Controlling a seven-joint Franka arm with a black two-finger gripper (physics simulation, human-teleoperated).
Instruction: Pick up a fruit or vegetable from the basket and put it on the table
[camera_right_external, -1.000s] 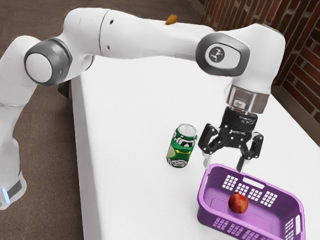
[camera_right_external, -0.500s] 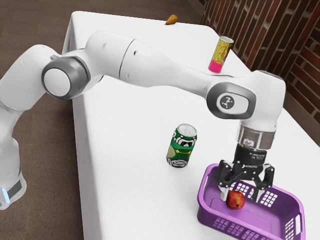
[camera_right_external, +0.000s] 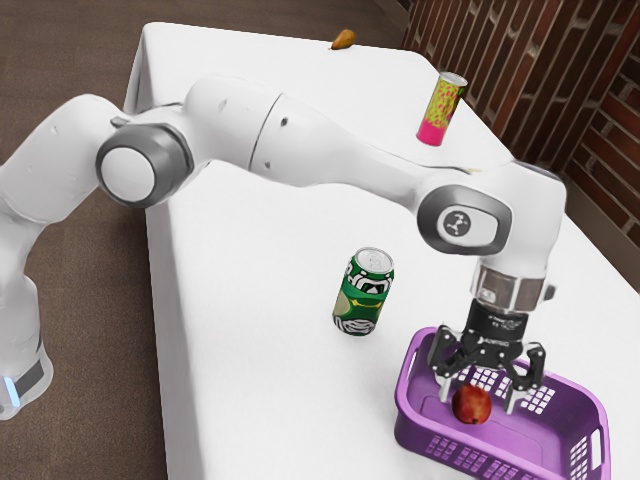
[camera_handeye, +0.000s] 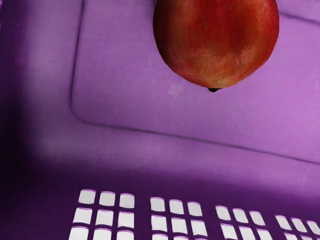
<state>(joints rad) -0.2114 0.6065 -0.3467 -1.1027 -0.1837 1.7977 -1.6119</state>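
Moved since the frame of one second ago: pincer, from over the near-empty air at the rim of the purple basket down inside it; over the last half second, a slight further descent, the arm lower at its elbow.

Red fruit, one: on the basket's floor, toward the end at the exterior view's left. In that view it lies low between the pincer's fingers, nearer the one at the exterior view's left; contact cannot be told.

Pincer: black body, pale fingertips, fingers spread wider than the fruit, grip open, holding nothing.

Arm: white, grey-ringed joints, arched in from the exterior view's left; hand pointing down into the basket, slightly slanted.

Fruit, detail: round, mottled red and orange-brown, small dark stub. Basket: oblong, rounded corners, smooth purple, walls pierced with square-hole grids.

Green can: upright, silver lid, patterned, on the surface, near the basket, to its exterior-view left. Yellow-and-pink cylinder: upright, well beyond the basket. Orange-brown fruit: tapered, farther still beyond the basket, at the surface's far edge. Surface: plain white. Brick wall: reddish, pale joints, behind the basket.
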